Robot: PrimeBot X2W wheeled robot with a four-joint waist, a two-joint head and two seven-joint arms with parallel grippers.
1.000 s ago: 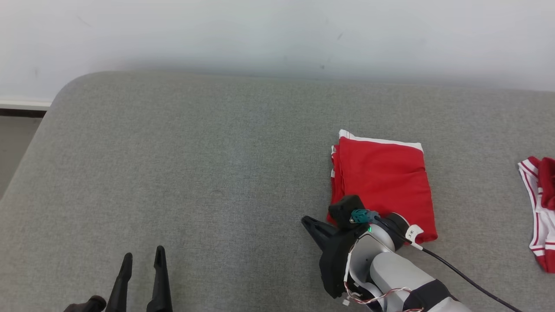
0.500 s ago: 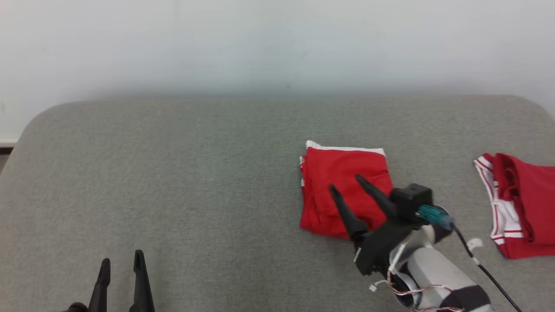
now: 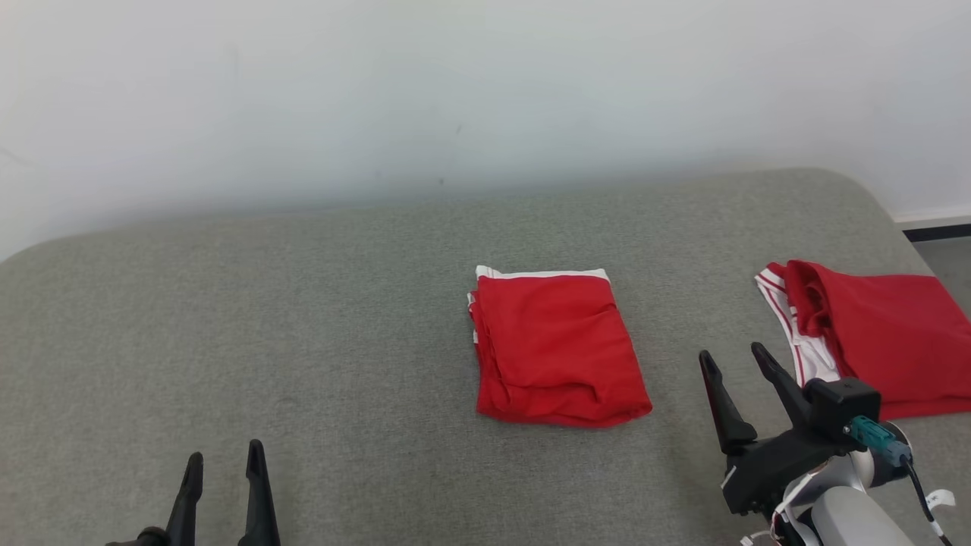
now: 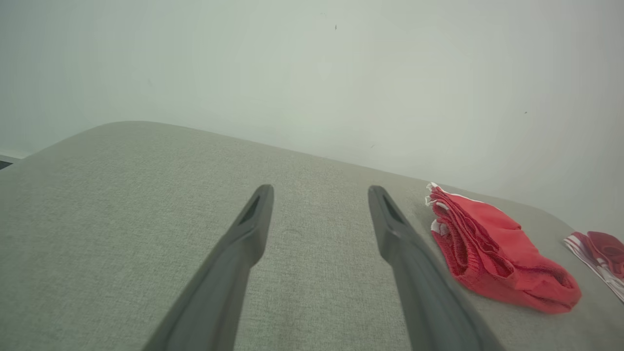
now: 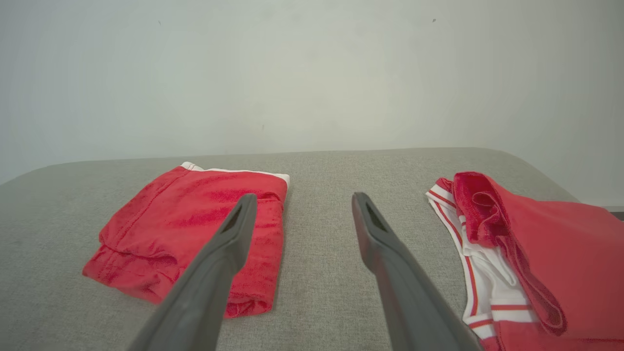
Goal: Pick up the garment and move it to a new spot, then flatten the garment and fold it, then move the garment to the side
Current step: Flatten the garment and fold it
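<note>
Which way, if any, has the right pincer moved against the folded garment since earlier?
Yes, rightward: the right pincer, then at the folded garment, now stands clear of it, towards the second garment.

folded garment (image 3: 557, 345) centred on cushion (image 3: 303, 303), second garment (image 3: 880, 334) to its right

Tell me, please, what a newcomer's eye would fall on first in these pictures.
The folded red garment stands out first, a neat rectangle lying in the middle of the grey cushion. To its right lies a second red garment with white striped trim, looser and less tidy. Between them, nearer the robot, hangs the right gripper, its jaws open and empty.
</note>
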